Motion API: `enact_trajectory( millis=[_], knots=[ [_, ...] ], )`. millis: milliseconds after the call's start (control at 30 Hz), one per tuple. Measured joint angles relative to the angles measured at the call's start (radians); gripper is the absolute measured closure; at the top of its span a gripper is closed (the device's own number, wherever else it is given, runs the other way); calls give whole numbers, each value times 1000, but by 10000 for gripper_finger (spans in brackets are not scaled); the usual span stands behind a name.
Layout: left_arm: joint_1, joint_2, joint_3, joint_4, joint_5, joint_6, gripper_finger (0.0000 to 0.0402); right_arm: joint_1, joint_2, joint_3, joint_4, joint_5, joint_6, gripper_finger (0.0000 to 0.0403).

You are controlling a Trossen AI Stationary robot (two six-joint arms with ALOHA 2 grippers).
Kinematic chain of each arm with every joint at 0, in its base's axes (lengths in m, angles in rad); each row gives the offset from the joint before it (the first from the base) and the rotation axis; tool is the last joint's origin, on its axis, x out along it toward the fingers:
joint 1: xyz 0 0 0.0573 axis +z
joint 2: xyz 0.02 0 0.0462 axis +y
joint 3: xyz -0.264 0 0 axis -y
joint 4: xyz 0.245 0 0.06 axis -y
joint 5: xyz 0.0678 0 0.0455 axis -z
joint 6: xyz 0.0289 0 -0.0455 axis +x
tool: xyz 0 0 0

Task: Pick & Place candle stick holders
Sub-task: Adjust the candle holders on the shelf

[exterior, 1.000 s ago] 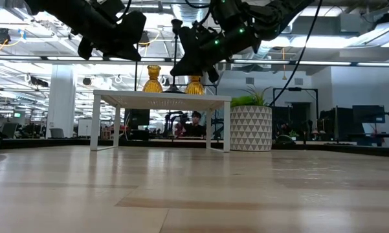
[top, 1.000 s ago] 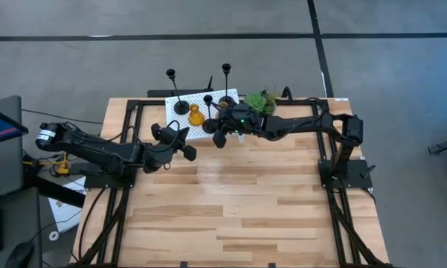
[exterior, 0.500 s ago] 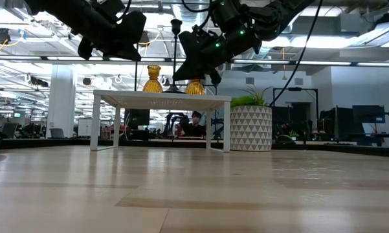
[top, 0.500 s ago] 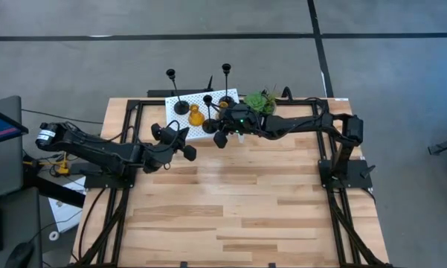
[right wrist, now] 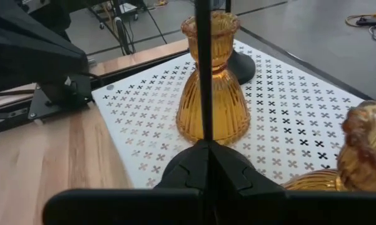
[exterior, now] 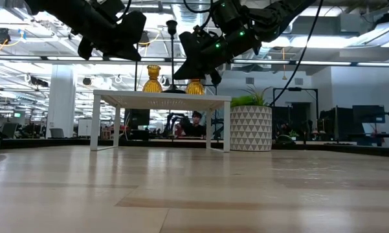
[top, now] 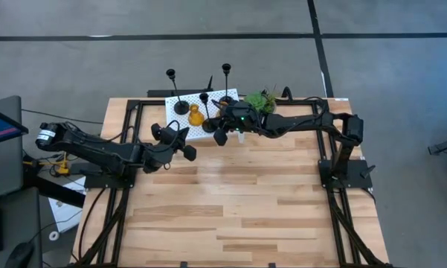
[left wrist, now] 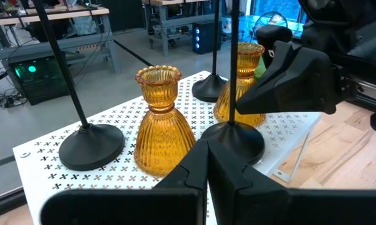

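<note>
right pincer clamped on a black candle holder's stem above the white stand

the right pincer [top: 222, 132] hangs over the near edge of the white perforated stand [top: 197, 130] at the far side of the wooden table [top: 238, 201]. its fingers are pressed together around the thin stem of a black candle holder [top: 206, 112]; in the right wrist view that stem [right wrist: 203, 69] rises straight up from between the dark fingers. from that view i cannot tell whether the holder's base is touching the stand.

the left pincer [top: 187, 151] hovers just beside the stand's near left corner, its fingers closed with nothing between them. in the left wrist view the closed fingers [left wrist: 206, 165] point at the stand, and the right arm's dark pincer shows just beyond.

on the stand, two more black candle holders stand upright: one at the far left [top: 175, 91] and one at the far right [top: 226, 82]. an amber candle holder [top: 196, 115] sits between the far-left black one and the held one; in the left wrist view it [left wrist: 157, 122] is close in front, with a second amber candle holder [left wrist: 245, 84] behind it and near the right arm. in the low view both amber ones [exterior: 153, 79] show on top of the stand.

a small green potted plant [top: 262, 100] sits just right of the stand, partly under the right arm.
</note>
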Motion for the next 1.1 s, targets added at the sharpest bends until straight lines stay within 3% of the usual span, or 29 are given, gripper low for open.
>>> enact_trajectory(
  millis=[333, 733, 1100],
  knots=[
    [0, 0, 0, 0, 0, 0, 396, 1, 1, 0, -72, -26, 0, 403],
    [0, 0, 0, 0, 0, 0, 396, 0, 1, 0, -32, -132, 0, 403],
    [0, 0, 0, 0, 1, 0, 396, 1, 1, 0, 11, -125, 0, 403]
  ],
)
